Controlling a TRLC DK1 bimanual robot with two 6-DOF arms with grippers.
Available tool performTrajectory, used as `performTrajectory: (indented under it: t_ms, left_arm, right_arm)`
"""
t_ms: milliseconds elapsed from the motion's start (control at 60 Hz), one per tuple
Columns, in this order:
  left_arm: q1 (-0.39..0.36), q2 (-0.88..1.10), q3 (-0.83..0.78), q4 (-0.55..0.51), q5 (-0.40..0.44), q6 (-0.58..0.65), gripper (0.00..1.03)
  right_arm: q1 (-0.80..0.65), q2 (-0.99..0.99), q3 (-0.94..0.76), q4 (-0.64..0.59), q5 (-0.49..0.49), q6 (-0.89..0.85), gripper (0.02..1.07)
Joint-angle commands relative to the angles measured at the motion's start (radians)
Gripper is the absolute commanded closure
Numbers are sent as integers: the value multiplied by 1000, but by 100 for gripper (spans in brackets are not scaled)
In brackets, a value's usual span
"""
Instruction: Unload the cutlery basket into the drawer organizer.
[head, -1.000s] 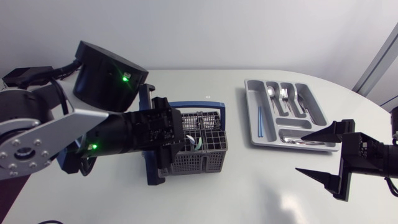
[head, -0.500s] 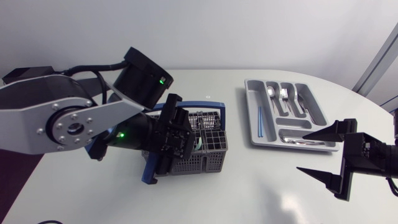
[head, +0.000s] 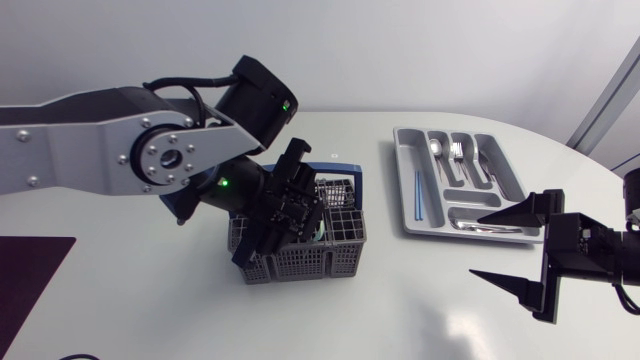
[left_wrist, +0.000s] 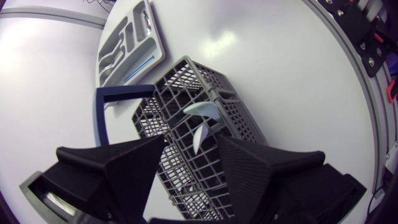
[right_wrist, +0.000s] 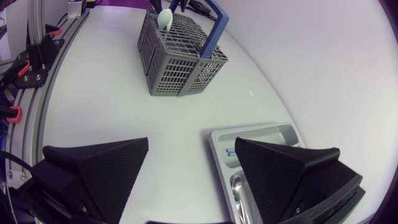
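Roughly upright in the basket (left_wrist: 180, 81), a pale spoon (left_wrist: 200, 112) stands bowl-up under the spread left gripper (left_wrist: 191, 140).

Cutlery basket (left_wrist: 186, 87): left part of top hidden behind left tool (left_wrist: 191, 140).
Pale utensil (left_wrist: 200, 111): lower part sunk in basket, recognisably a spoon.
Drawer organizer (right_wrist: 261, 132): partly behind right tool (right_wrist: 192, 142).

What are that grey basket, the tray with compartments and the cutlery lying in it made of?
The basket looks like moulded plastic: matte dark grey, a fine open grid, with a blue handle. The tray seems plastic too: pale grey, soft sheen, rounded edges. The cutlery in it is probably steel: bright, mirror-like glints.
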Motion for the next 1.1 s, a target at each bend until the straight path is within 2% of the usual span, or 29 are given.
performTrajectory:
  t_ms: [0,83,200,350,667,1083]
  left_arm:
    - [14,36,33,-17,-8,64,44]
    - [14,45,41,-17,-12,74,53]
    - [10,53,52,-16,-11,81,71]
    - [9,68,58,-16,-11,84,72]
    - [10,79,60,-16,-11,97,100]
    - [21,39,72,-16,-11,90,100]
  right_arm:
    - [14,-13,-20,-8,-7,14,7]
    - [28,-18,-22,-6,-7,23,7]
    - [49,-33,-31,-2,-7,40,7]
    - [60,-42,-39,0,-7,43,7]
    - [59,-42,-39,7,-6,43,7]
    - [62,-62,-46,9,-6,55,7]
